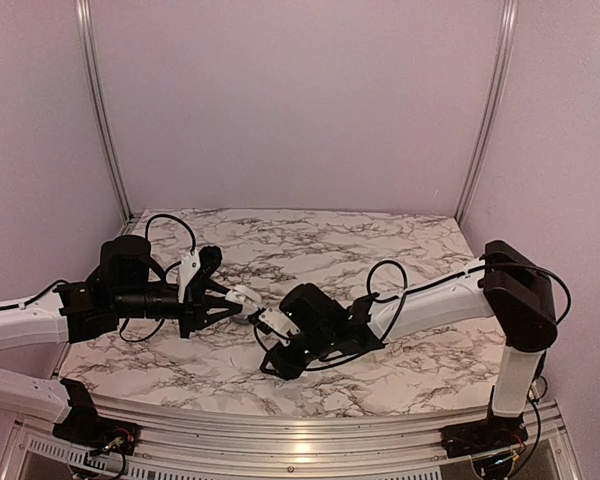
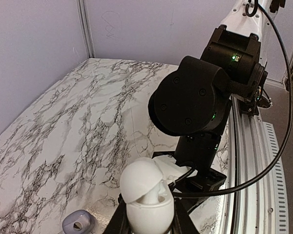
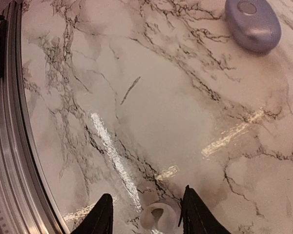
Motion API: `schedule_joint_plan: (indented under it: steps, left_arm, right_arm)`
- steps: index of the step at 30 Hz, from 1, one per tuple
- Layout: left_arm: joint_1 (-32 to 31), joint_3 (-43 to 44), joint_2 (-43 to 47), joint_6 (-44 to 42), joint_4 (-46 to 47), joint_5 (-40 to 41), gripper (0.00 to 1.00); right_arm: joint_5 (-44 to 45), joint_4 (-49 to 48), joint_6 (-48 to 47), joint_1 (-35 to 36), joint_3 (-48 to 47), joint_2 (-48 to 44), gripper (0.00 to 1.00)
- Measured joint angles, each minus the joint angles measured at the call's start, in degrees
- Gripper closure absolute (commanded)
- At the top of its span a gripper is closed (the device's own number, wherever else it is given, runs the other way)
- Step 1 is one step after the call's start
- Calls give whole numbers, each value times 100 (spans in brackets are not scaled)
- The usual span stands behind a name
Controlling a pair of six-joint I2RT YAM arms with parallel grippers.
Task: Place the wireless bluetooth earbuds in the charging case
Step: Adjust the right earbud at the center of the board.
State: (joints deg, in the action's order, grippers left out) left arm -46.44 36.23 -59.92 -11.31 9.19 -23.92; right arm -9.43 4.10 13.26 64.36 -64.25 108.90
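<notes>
L gripper (image 1: 236, 298) is clamping the charging case (image 2: 146, 195), lid gaping, prob. steadying it for loading. R gripper (image 3: 147, 192) is hovering at its 4 o'clock, jaws spread, gripping nothing. An earbud is showing in the case; a white bit btwn the R tips is getting cropped, and the lavender oval (image 3: 253, 24) at 1 o'clock is staying unclear.

a robotics lab test cell: plain pale wall panels (image 1: 300, 100) joined by aluminium posts (image 1: 104, 110) enclose a marble-patterned table (image 1: 380, 250), with an aluminium rail (image 1: 300, 432) along its near edge and two robot arms (image 1: 430, 300) bolted there.
</notes>
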Motion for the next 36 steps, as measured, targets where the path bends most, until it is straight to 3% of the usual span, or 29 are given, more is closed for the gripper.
schedule_joint_plan:
  steps: [7, 15, 36]
  left_arm:
    - [4, 0, 0, 0, 0, -7, 100]
    - [4, 0, 0, 2, 0, -55, 100]
    - [4, 0, 0, 26, 0, -68, 100]
  right_arm:
    - [-656, 184, -232, 0, -37, 155, 63]
    - [-793, -50, -146, 0, 472, -133, 71]
    - [-83, -28, 695, 136, 1937, -1692, 71]
